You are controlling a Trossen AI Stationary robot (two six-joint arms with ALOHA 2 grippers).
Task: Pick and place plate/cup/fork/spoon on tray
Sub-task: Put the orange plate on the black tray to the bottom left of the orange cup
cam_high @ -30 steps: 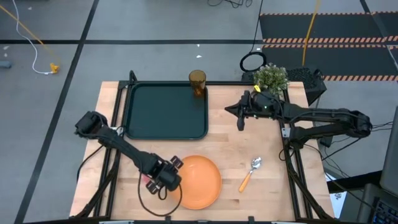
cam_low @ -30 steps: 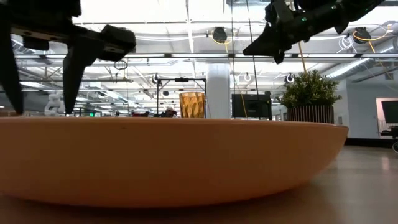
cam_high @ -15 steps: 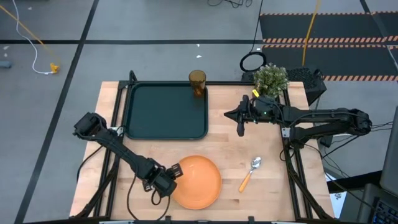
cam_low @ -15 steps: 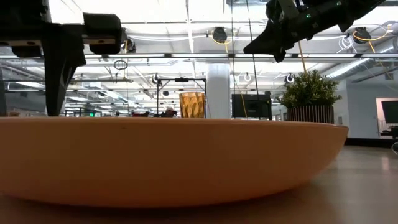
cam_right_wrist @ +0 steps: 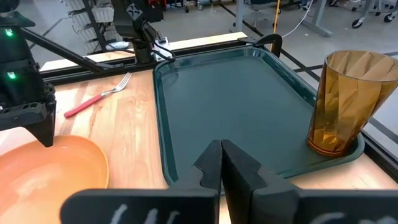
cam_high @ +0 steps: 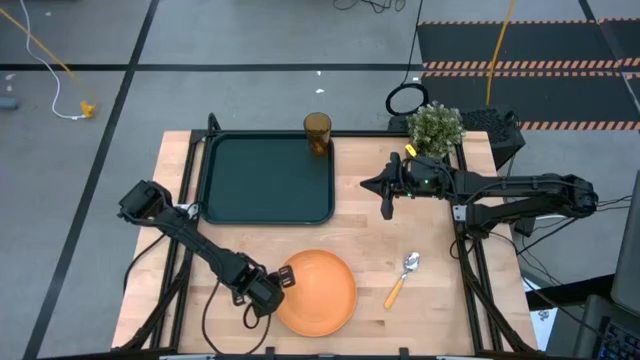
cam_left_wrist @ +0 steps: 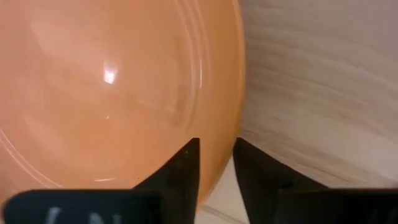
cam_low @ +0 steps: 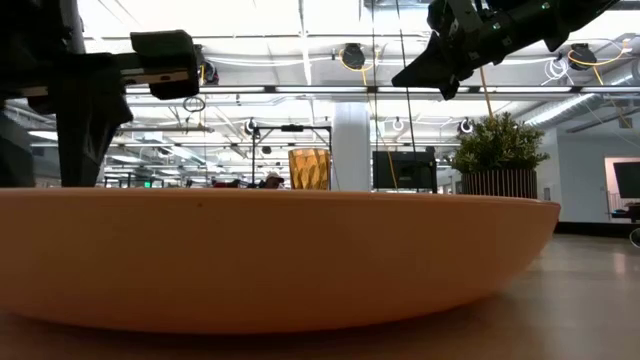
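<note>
High view, orange plate (cam_high: 318,292) on the near worktop (cam_high: 370,235), left gripper (cam_high: 277,287) at its left rim, left wrist view, fingers (cam_left_wrist: 180,171) narrow, astride the rim, right wrist view, right gripper (cam_right_wrist: 221,163) closed, empty, right of tray (cam_right_wrist: 236,106).

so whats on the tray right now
Only the cup shows on the tray, at its far right corner; the right wrist view shows it inside the rim. The rest of the tray is bare. What lies beneath it cannot be seen.
</note>
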